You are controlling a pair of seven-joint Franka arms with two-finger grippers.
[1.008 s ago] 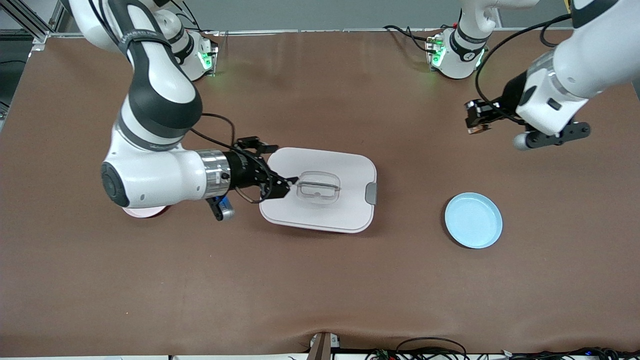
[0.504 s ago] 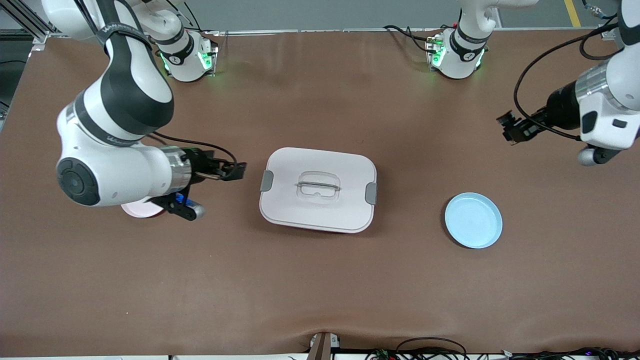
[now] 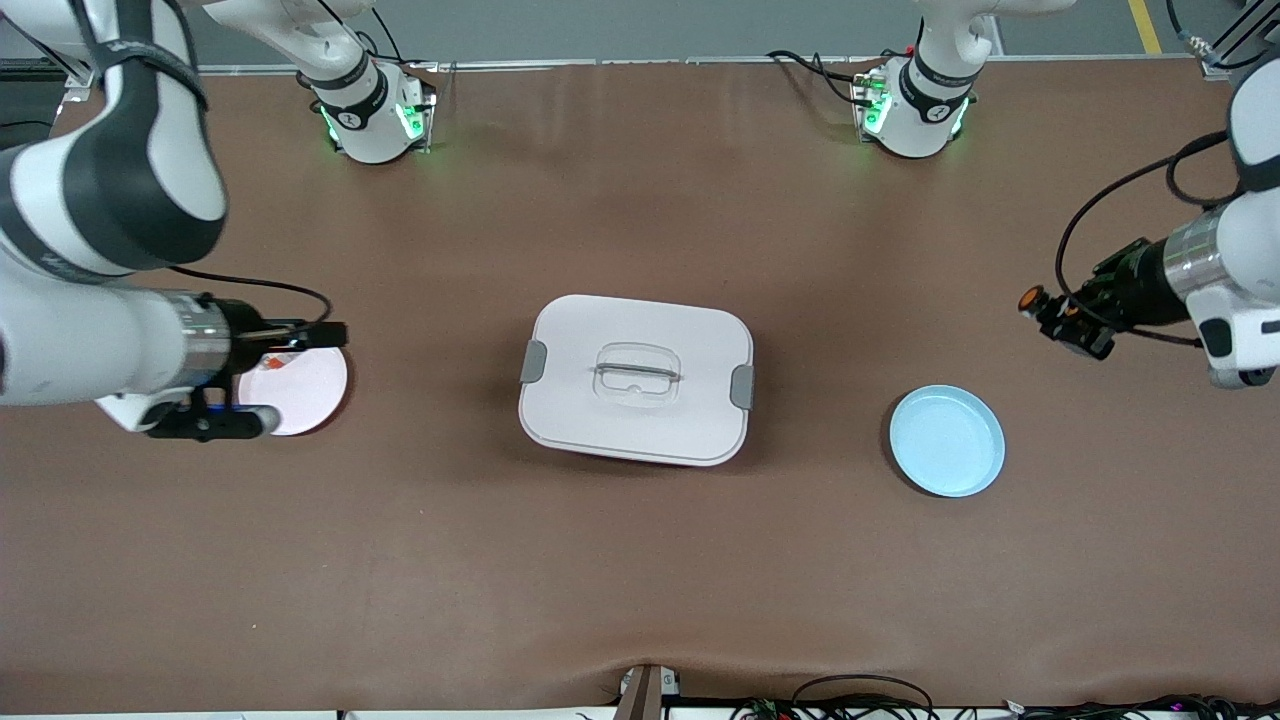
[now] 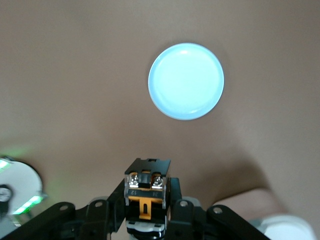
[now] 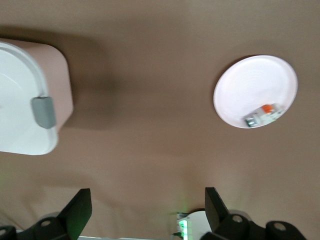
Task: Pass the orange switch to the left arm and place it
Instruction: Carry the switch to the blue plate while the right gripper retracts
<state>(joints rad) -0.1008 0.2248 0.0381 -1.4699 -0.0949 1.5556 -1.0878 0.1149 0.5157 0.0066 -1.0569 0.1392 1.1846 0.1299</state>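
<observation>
Toward the left arm's end of the table from the box [image 3: 636, 378], the left gripper [image 3: 1052, 315] clamps the orange switch [image 4: 146, 195] in the air — long axis across the fingers, terminals out, roughly level. Right gripper [image 3: 318, 335] hangs spread over the pink plate [image 3: 303, 390] — a small silver-and-red item [image 5: 262, 115] lies there.
</observation>
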